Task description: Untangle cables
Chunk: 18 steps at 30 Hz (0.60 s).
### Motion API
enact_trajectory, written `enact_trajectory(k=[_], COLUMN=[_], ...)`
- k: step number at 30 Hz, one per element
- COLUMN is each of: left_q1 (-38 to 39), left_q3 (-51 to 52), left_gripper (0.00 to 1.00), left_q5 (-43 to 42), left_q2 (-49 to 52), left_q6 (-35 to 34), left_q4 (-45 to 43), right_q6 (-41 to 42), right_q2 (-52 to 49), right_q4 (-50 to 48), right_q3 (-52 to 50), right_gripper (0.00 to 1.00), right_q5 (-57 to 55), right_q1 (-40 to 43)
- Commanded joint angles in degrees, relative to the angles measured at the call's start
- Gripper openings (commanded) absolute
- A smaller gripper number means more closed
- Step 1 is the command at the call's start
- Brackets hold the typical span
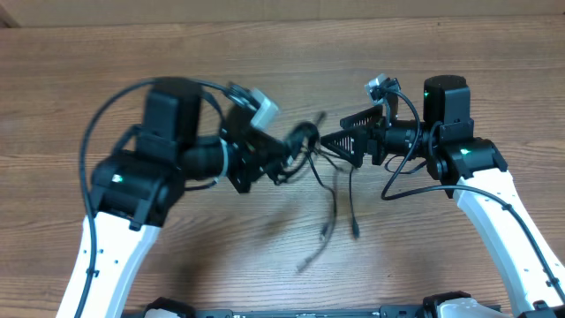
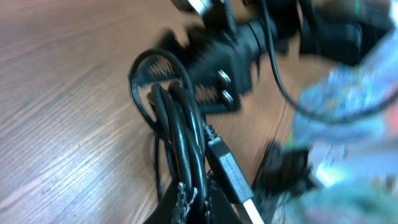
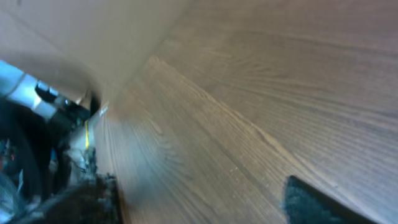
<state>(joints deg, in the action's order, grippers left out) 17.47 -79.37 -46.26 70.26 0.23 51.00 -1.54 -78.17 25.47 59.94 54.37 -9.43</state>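
Cables (image 1: pixel 306 140) hang as one knotted black bunch high above the middle of the wooden table (image 1: pixel 265 53), held up between the two arms.

The left arm (image 1: pixel 132 177) reaches in from 8 o'clock. The right arm (image 1: pixel 477 177) reaches in from 4 o'clock. Their tips almost meet at the centre of the overhead view.

The left gripper (image 2: pixel 193 205) is clamped tight on the bunch. Its wrist view shows several strands pinched together between its fingers at 6 o'clock, looping up toward 11 o'clock. The right gripper (image 1: pixel 328 140) sits just beside the bunch on its 3 o'clock side. Its fingers (image 3: pixel 317 202) are spread wide apart and hold nothing; only bare table shows between them.

From the knot, loose strands (image 1: pixel 334 199) trail toward 6 o'clock and end in small plugs (image 1: pixel 356 232). They are blurred, and I cannot tell whether the ends touch the table. In the left wrist view one larger plug (image 2: pixel 231 171) with a silvery tip lies against the clamped strands.

By my reading, this is the re-grip step: one side anchors the tangle while the free gripper picks a new hold. The cords look far from separated. The next move calls for closing the right fingers on a single strand or plug rather than on the whole bunch. That strand should then be drawn away toward 3 o'clock while the left gripper holds firm. Catching two strands at once would likely tighten the knot.
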Motion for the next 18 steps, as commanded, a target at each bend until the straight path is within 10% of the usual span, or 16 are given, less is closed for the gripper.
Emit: enact_trajectory(k=[1,18], left_q1=[-3.85,-5.44], left_q3=[-0.11,-0.11], left_gripper=[0.04,0.04], left_q5=[-7.23,-23.28], left_q2=[-0.15,6.82], left_q6=[-10.91,-16.52], left_q4=[-1.53,-1.49], right_q6=[-0.46,-0.02], right_q2=[1.53,3.48], right_q4=[-0.09,-12.81], right_q3=[0.26,0.22], right_gripper=[0.95,0.95], right_q5=[1.29,4.66], right_q1=[0.57,0.76])
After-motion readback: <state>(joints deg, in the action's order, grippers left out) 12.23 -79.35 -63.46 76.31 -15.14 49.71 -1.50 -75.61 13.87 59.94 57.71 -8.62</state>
